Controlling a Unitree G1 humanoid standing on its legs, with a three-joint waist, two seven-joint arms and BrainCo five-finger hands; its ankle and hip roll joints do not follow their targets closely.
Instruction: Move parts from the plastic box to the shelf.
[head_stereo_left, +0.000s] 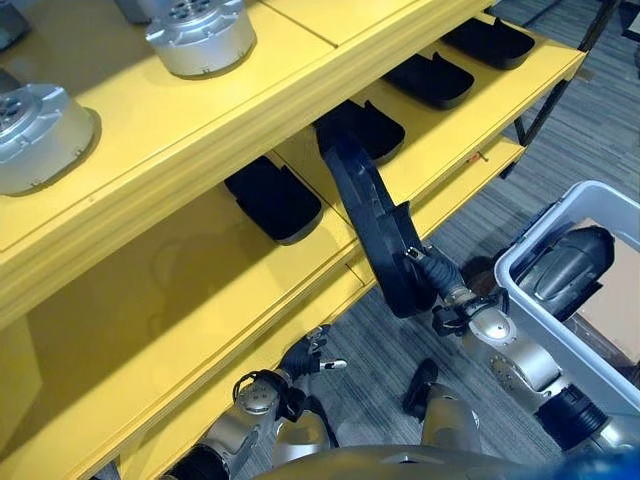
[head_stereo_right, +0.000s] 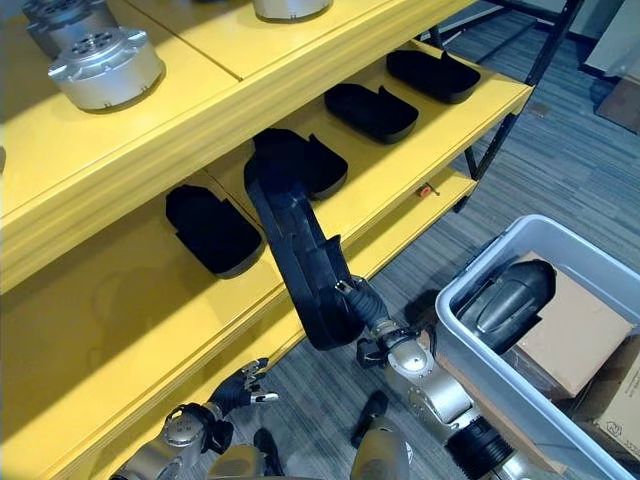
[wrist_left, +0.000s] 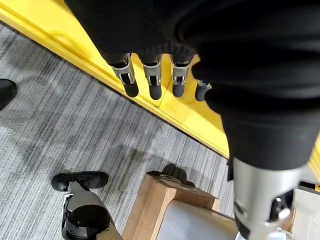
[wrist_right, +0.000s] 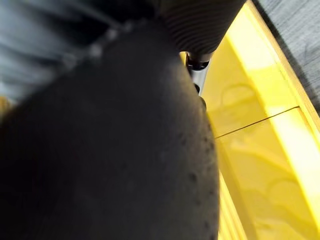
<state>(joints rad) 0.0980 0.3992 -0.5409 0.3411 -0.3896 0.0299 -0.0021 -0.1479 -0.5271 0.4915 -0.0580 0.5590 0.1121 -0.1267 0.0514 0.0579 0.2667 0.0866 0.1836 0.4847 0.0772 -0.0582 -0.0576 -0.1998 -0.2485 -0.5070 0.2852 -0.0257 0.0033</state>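
Note:
My right hand (head_stereo_left: 438, 273) is shut on one end of a long black part (head_stereo_left: 368, 210), which slants up from it. The part's far end reaches over the yellow shelf's middle level (head_stereo_left: 200, 300), next to a black part (head_stereo_left: 378, 125) lying there. In the right wrist view the held black part (wrist_right: 110, 150) looms close, with the yellow shelf (wrist_right: 260, 150) behind it. The grey plastic box (head_stereo_left: 565, 345) stands on a wooden stand at the right and holds another black part (head_stereo_left: 565, 265). My left hand (head_stereo_left: 305, 355) hangs open below the shelf's front edge, its fingers (wrist_left: 150, 82) straight and holding nothing.
More black parts (head_stereo_left: 272, 198) (head_stereo_left: 430, 78) (head_stereo_left: 490, 40) lie in a row on the middle level. Silver round parts (head_stereo_left: 200, 30) (head_stereo_left: 35, 135) stand on the top level. A cardboard piece (head_stereo_right: 565, 335) lies in the box. Grey carpet (head_stereo_left: 560, 130) stretches between shelf and box.

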